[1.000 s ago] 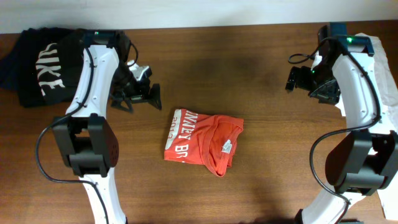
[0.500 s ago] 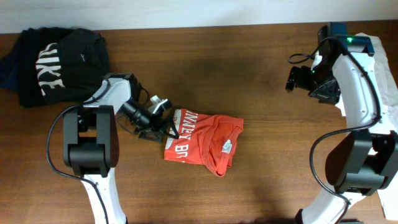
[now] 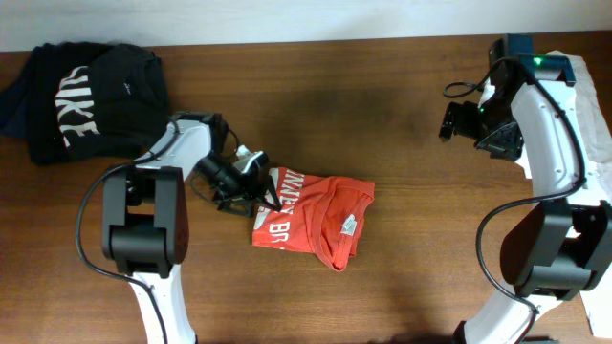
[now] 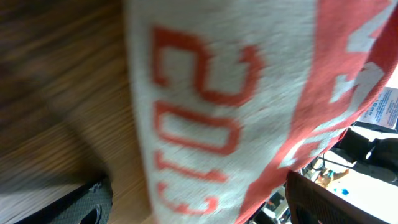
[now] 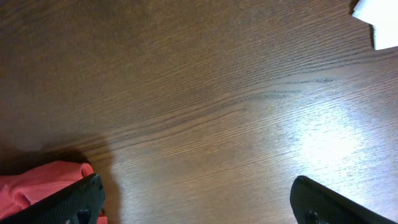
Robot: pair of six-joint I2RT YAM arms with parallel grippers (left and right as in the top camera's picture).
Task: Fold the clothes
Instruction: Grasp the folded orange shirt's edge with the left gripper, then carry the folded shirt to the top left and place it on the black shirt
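Observation:
A folded red T-shirt (image 3: 316, 218) with white lettering lies in the middle of the wooden table. My left gripper (image 3: 251, 191) is low at the shirt's left edge, jaws open and wide apart. In the left wrist view the shirt's white band with red lettering (image 4: 217, 106) crosses the middle of the frame, between my left gripper's (image 4: 196, 208) fingertips (image 4: 87, 202). My right gripper (image 3: 459, 119) is open and empty above bare table at the far right. In the right wrist view my right gripper (image 5: 199, 199) hangs over wood, with a corner of the red shirt (image 5: 37, 183) at the lower left.
A heap of black clothes (image 3: 86, 96) with white lettering lies at the back left corner. A white cloth (image 3: 598, 124) lies at the right edge; its corner shows in the right wrist view (image 5: 379, 22).
My left arm has swung from the back left down to the red shirt's left edge and closed in on it. The right arm has not moved.

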